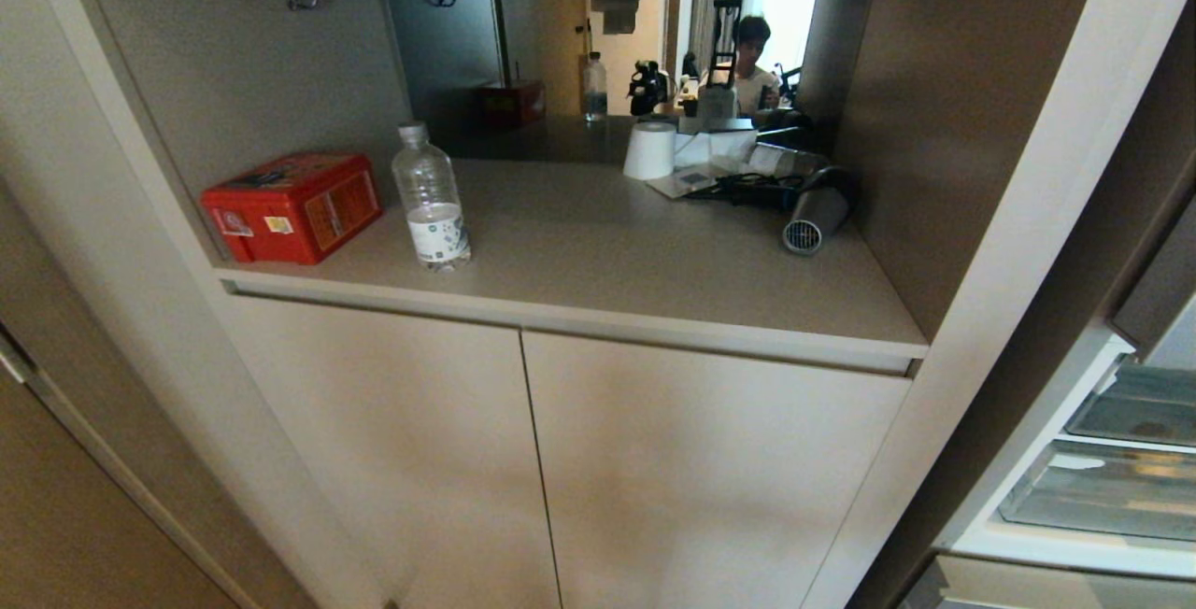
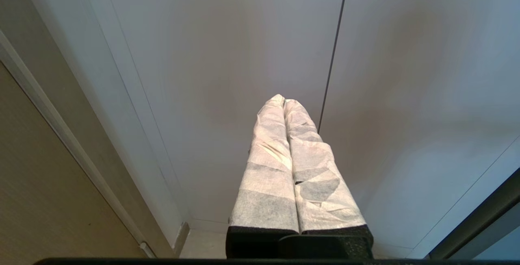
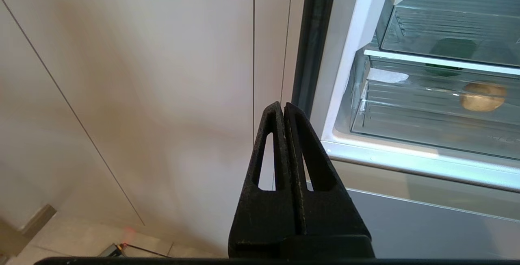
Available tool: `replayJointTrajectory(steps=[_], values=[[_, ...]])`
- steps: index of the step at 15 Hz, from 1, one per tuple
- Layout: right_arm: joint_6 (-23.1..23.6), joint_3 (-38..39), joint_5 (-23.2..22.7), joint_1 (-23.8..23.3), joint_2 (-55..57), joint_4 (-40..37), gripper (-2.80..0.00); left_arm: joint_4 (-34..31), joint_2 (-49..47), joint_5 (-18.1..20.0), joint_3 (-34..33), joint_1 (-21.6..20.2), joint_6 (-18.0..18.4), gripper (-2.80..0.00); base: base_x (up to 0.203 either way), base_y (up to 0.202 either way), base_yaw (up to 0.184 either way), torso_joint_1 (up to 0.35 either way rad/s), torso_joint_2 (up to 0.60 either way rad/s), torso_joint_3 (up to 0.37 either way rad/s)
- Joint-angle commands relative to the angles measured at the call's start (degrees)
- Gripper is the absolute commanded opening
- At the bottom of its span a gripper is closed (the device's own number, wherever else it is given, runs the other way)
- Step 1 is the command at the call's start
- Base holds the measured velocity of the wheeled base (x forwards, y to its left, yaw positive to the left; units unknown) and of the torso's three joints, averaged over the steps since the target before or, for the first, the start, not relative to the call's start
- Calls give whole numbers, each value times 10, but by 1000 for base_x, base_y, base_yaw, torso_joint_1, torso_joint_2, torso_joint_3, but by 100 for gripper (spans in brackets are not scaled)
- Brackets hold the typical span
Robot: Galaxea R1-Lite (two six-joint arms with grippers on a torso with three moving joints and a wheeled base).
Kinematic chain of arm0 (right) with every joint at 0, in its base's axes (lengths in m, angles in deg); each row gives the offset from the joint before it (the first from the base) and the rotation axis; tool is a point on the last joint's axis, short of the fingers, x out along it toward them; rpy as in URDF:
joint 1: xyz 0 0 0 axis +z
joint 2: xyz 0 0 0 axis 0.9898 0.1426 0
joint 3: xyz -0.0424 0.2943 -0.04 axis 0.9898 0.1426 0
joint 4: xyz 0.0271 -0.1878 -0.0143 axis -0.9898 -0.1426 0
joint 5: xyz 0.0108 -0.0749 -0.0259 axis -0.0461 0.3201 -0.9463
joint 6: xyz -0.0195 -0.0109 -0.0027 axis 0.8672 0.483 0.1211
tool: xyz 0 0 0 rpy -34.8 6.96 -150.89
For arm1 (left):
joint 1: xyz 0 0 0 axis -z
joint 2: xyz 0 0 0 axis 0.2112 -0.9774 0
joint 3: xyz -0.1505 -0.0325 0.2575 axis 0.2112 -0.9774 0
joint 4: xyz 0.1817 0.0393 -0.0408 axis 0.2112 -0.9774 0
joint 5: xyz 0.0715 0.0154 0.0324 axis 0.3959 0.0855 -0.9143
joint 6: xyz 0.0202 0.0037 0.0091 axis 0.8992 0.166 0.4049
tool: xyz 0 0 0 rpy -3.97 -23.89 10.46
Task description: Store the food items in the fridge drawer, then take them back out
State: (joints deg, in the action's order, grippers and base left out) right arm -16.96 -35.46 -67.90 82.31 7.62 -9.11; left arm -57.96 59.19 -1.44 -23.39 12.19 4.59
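Observation:
The fridge stands open to the right of the cabinet, showing clear plastic bins inside; its corner also shows in the head view (image 1: 1028,534). Of the food items, a golden-brown lump (image 3: 483,97) lies in the lower clear bin. The green pepper (image 3: 451,48) shows dimly through the plastic of the bin above. My right gripper (image 3: 283,105) is shut and empty, in front of the cabinet's edge, beside the fridge and well short of the food. My left gripper (image 2: 283,99), with white-wrapped fingers, is shut and empty before the cabinet doors. Neither arm shows in the head view.
A counter niche above the beige cabinet doors (image 1: 523,460) holds a red tin box (image 1: 294,205), a clear water bottle (image 1: 432,203), a white paper roll (image 1: 650,150) and a hair dryer (image 1: 815,212). A person (image 1: 752,58) shows in the mirror behind. A silver-blue front (image 3: 426,224) lies below the bins.

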Motion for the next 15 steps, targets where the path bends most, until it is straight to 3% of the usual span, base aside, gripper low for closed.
replayJointTrajectory(steps=[1, 8, 15], values=[[3, 0, -1, 0, 0, -1, -280, 0, 0, 0, -6, 0, 0, -280, 0, 0, 0, 0, 0, 0], [4, 0, -1, 0, 1, 0, -280, 1, 0, 0, -6, 0, 0, -280, 0, 0, 0, 0, 0, 0], [0, 0, 1, 0, 0, 0, -280, 0, 0, 0, -6, 0, 0, -280, -1, 6, -160, 4, 3, 2]])
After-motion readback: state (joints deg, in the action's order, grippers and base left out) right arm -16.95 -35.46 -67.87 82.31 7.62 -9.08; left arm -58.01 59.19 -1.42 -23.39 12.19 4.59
